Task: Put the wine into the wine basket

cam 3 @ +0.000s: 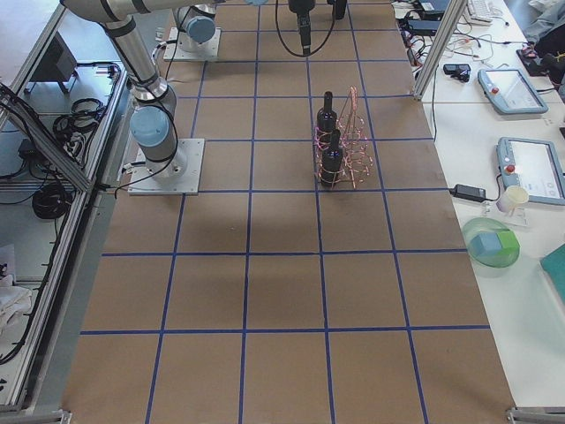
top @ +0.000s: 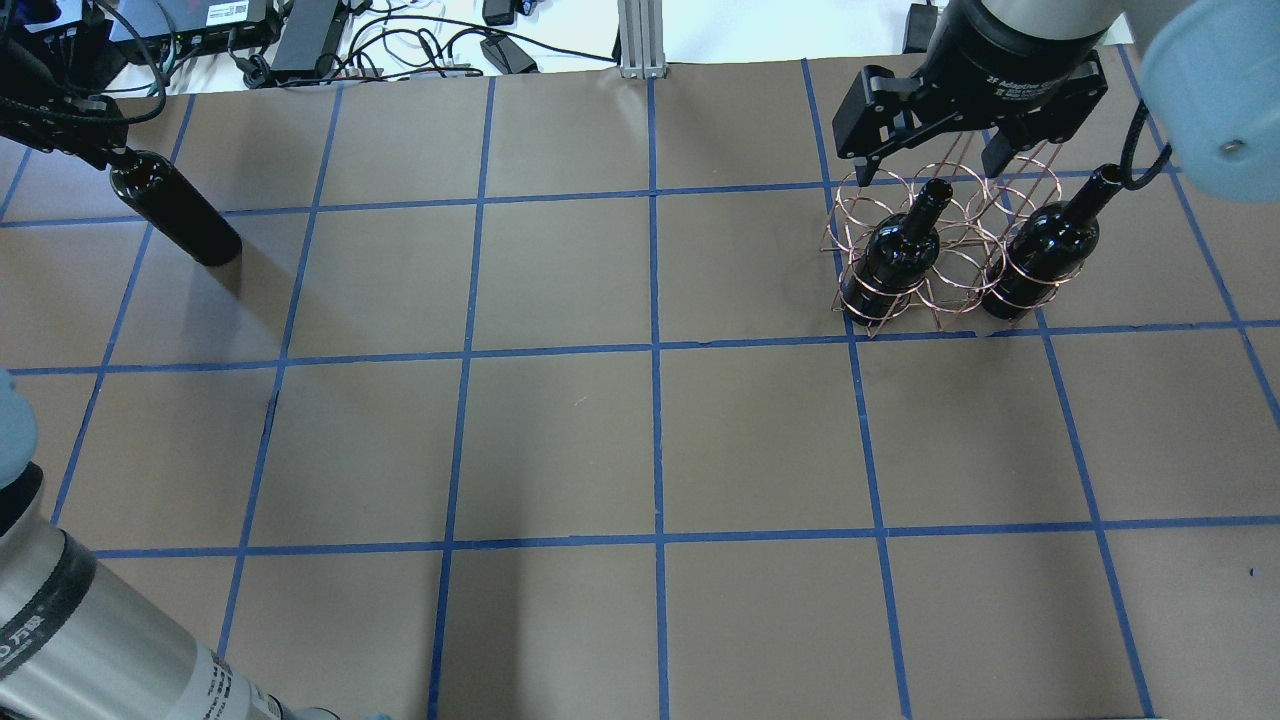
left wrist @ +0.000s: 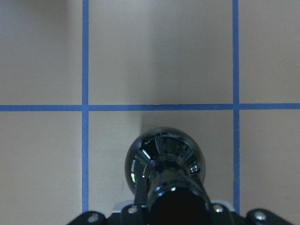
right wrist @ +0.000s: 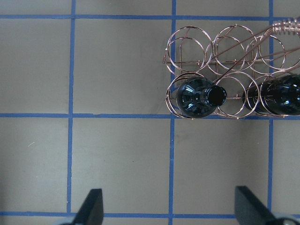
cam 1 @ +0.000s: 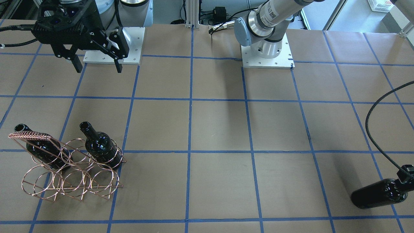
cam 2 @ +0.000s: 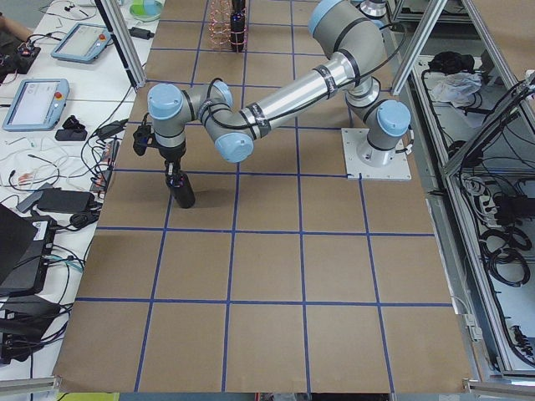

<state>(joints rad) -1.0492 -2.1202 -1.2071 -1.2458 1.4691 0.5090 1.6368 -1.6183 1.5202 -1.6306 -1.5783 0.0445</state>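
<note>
My left gripper [top: 105, 155] is shut on the neck of a near-black wine bottle [top: 178, 208] and holds it upright at the table's far left. That bottle also shows in the front view [cam 1: 378, 193] and the left wrist view [left wrist: 164, 161]. I cannot tell whether it touches the table. The copper wire wine basket [top: 945, 195] stands at the far right. It holds two bottles upright [top: 895, 252] [top: 1045, 248], with a loop between them that holds nothing [right wrist: 234, 98]. My right gripper [top: 935, 165] is open and empty above the table, on my side of the basket [right wrist: 220, 51].
The arms' base plates [cam 1: 113, 45] [cam 1: 266, 56] sit at the robot's edge of the table. The left arm's black cable [cam 1: 372, 129] loops above the table. Cables and power bricks [top: 300, 35] lie beyond the far edge. Brown paper with blue tape lines [top: 655, 440] covers the table.
</note>
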